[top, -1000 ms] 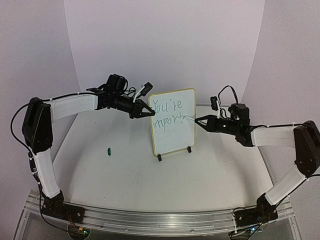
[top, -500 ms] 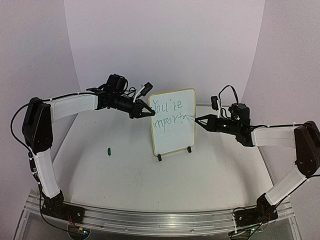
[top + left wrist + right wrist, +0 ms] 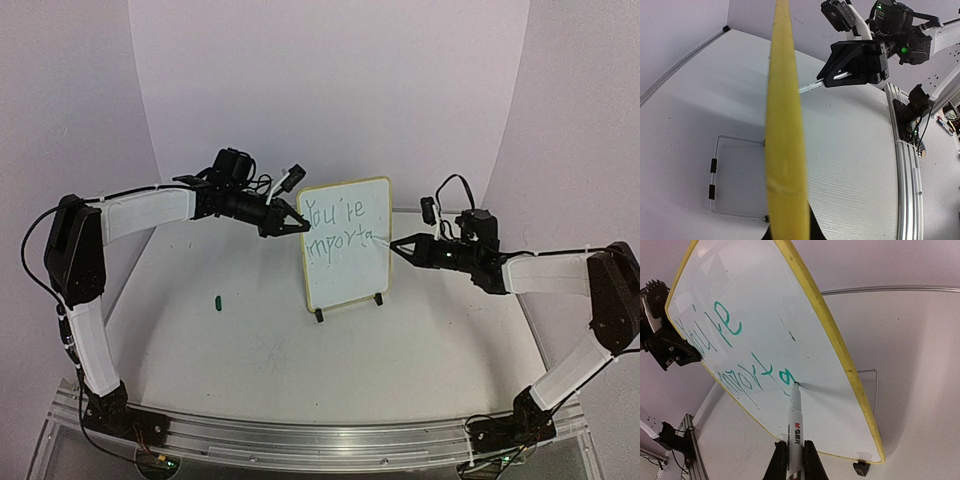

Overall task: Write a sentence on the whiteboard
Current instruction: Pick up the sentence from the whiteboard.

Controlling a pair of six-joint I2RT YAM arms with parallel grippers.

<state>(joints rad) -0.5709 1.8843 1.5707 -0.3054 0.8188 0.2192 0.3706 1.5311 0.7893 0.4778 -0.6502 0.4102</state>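
The left hand [image 3: 297,226] is clamped on the whiteboard [image 3: 345,282] frame edge, the right hand [image 3: 795,454] clamped on a marker [image 3: 795,415] whose tip touches the sentence [image 3: 756,374] straight ahead, worktop [image 3: 250,345] spreading beneath both.

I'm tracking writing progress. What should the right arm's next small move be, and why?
Probably stroke an n just after the a: the marker in the right gripper touches the whiteboard there, and the sentence stops at "importa".

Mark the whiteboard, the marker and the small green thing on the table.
whiteboard [image 3: 346,280], top view, blank lower part of its face.
marker [image 3: 795,412], right wrist view, middle of its white barrel.
small green thing [image 3: 216,301], top view, its middle.
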